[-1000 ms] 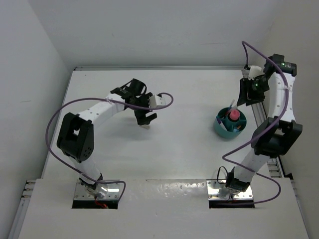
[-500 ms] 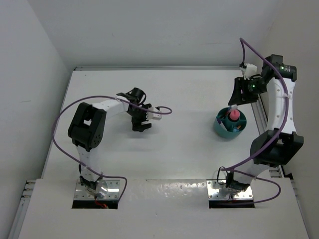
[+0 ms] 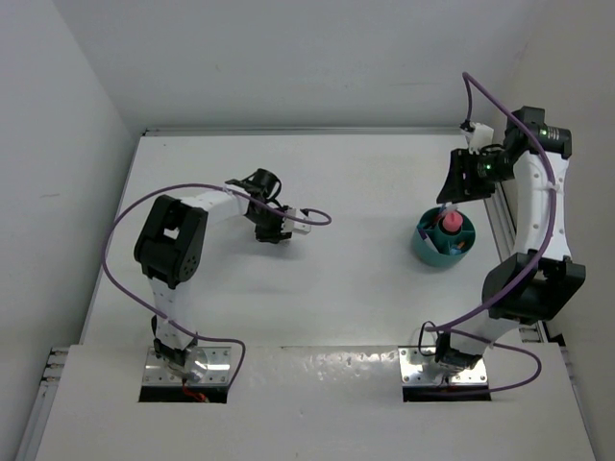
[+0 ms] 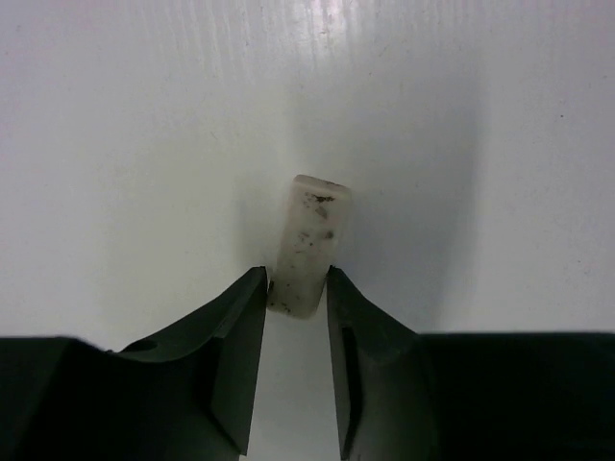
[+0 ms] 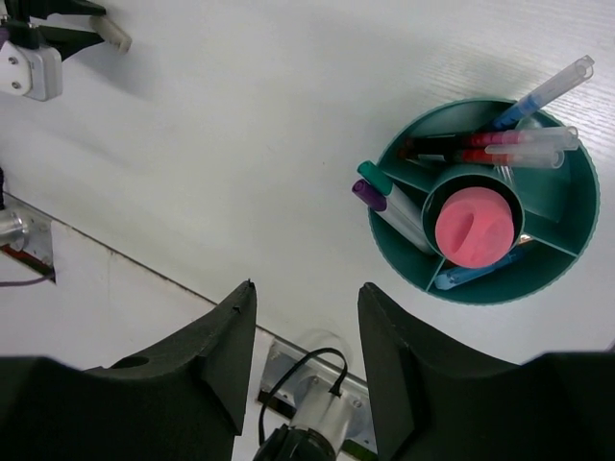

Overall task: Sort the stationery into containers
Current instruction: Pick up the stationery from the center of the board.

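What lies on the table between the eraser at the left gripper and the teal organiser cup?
Nothing: the top external and right wrist views show only bare white table between the eraser and the cup.

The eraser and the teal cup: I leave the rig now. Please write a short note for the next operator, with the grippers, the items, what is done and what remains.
Left gripper: shut on the near end of the eraser, low at the table, left of centre.
Right gripper: open, empty, above the table beside the cup.
Done: pink marker stands in the centre tube, pens are in the outer compartments.
To do: carry the eraser to the cup and drop it in. It is the only item I see outside the cup.
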You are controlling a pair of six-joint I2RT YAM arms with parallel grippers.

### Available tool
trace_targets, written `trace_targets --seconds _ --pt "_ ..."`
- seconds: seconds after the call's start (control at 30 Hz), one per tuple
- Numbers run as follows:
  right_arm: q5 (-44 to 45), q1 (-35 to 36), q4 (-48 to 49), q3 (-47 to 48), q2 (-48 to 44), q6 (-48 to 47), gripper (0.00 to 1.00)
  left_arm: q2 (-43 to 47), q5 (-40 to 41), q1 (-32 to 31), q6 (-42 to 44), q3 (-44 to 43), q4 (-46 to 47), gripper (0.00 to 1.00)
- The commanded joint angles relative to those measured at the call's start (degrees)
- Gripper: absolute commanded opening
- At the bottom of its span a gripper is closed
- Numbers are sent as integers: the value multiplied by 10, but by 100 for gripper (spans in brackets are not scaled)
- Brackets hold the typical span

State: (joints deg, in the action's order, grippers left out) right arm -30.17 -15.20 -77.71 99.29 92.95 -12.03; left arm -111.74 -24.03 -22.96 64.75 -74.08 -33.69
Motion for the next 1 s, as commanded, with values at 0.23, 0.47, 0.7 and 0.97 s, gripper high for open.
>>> trace_targets --seconds 0.23,0.47,0.7,0.97 --pt "-107 -2 -118 -15 -29 -14 52 90 -77 -16 -78 16 1 17" --pt "-226 10 -111 -37 6 13 63 235 -96 -81 -384 10 133 12" --pt "-283 51 -116 44 53 8 67 236 -59 -155 -467 -80 88 11" --pt "-299 130 -108 79 38 22 69 212 -24 -209 -481 -143 70 10"
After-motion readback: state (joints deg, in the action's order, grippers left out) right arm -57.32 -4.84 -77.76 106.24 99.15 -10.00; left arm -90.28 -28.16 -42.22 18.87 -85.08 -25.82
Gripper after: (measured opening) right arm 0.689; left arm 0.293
